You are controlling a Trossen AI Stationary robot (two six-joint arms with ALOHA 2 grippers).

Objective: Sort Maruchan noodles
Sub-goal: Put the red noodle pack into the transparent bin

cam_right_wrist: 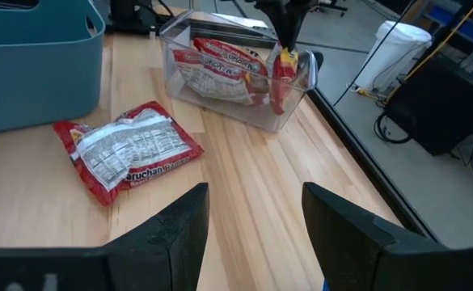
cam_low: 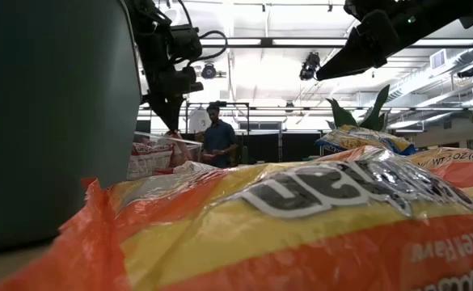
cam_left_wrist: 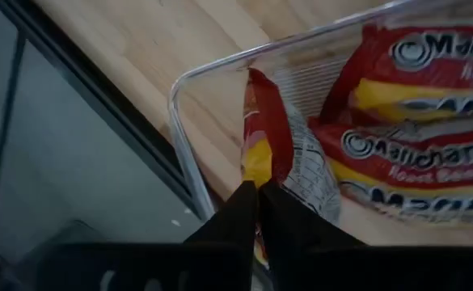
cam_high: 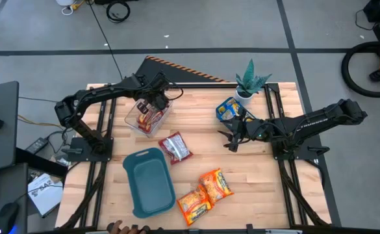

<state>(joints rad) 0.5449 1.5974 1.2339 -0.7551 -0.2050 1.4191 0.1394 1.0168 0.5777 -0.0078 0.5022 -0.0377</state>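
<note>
The left gripper (cam_left_wrist: 258,190) is clamped on a red noodle packet's (cam_left_wrist: 270,133) edge over the clear bin (cam_high: 132,120) near the bench's far edge. Light, crinkly and slippery, it is probably best pinched at the seam. The right gripper (cam_right_wrist: 255,212) hangs open mid-bench.

High view: straight down over the whole counter (cam_high: 254,172). Low view: counter level, lens close against an orange packet (cam_low: 301,234). Left wrist view: close above the clear bin (cam_left_wrist: 220,105), also seen from the right wrist view, farther off.
</note>
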